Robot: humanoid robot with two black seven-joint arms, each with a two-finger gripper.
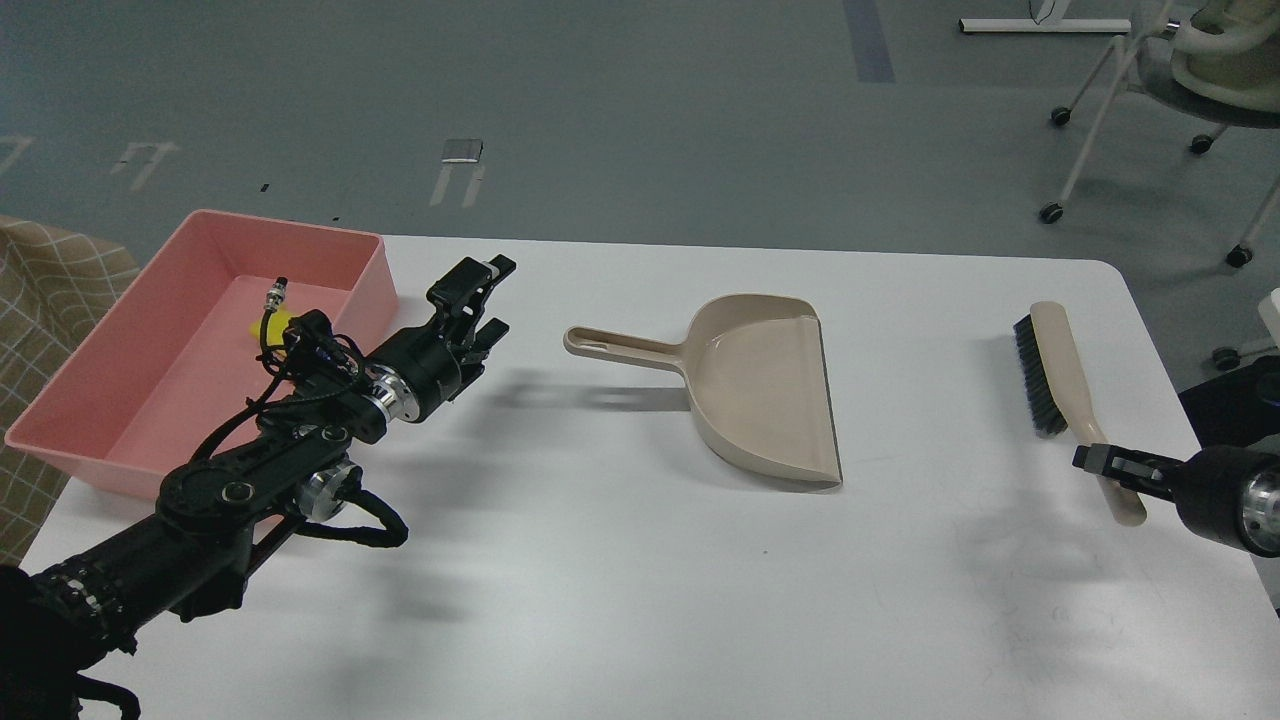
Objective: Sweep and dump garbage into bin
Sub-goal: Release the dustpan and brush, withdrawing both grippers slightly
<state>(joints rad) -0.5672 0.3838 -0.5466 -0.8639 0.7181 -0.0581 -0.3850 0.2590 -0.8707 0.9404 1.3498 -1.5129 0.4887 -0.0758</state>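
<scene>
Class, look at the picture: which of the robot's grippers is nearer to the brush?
Right. The right gripper sits at the brush handle's near end, seemingly touching it. The left gripper is far across the table, beyond the dustpan, beside the pink tray.

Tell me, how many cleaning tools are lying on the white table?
2. A beige dustpan lies mid-table, its handle pointing left. A beige brush with black bristles lies at the right, its handle by the right pincer. More could be hidden behind the left arm.
</scene>
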